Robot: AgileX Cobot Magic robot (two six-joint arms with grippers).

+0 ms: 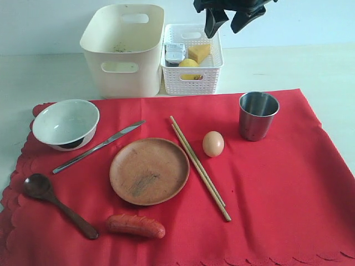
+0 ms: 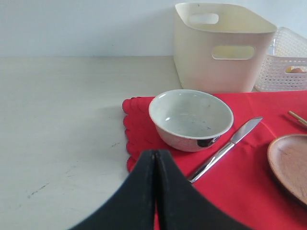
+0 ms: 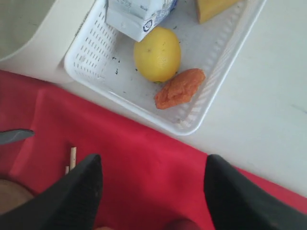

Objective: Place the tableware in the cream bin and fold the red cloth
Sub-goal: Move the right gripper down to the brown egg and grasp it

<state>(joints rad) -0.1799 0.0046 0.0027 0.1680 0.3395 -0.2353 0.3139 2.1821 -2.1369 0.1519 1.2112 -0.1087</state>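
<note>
The cloth (image 1: 288, 188) is red, the bin (image 1: 119, 84) cream, the bowl (image 1: 65, 121) white.

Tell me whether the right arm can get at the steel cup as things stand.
Probably yes. The right gripper hangs open above the white basket; the cup stands upright on the red cloth nearby, nothing over it and the egg well apart.

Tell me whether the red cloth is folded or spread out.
Spread out. The red cloth lies flat, with the wooden plate, steel cup and white bowl standing on it.
</note>
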